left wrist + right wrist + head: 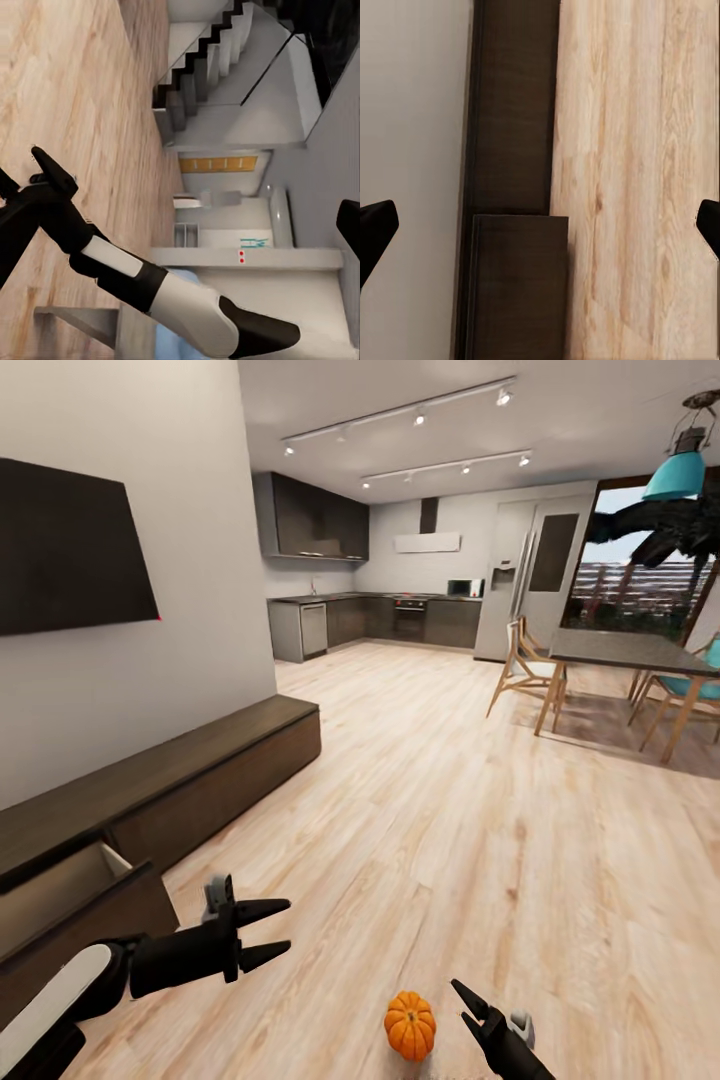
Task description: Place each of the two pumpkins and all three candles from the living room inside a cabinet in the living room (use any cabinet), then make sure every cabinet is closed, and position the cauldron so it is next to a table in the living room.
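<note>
Nearest the robot, a small round orange pumpkin with ribbed sides [410,1025] sits upright on the pale wood plank floor [450,810], its short brownish stem pointing up; being round, it has no clear long axis. The black right gripper [462,1001] hangs just beside it on the right, apart from it, jaws spread wide and holding nothing. To the left, the black left gripper [276,930] hovers over the floor with its jaws released and empty, pointing right toward the open floor.

At the left edge stands the long, low dark-brown wood cabinet [190,770] against the white wall; its near drawer with a pale beige inside [60,890] is pulled out, its front edge jutting into the floor space close to the left arm. In the right wrist view the drawer front [517,285] stands proud of the cabinet line.

Beyond, bare floor runs wide and unobstructed. Farther right stand a grey-topped dining table [630,652] and wooden chairs [525,670]; the dark grey kitchen cabinets [370,620] line the far wall.
</note>
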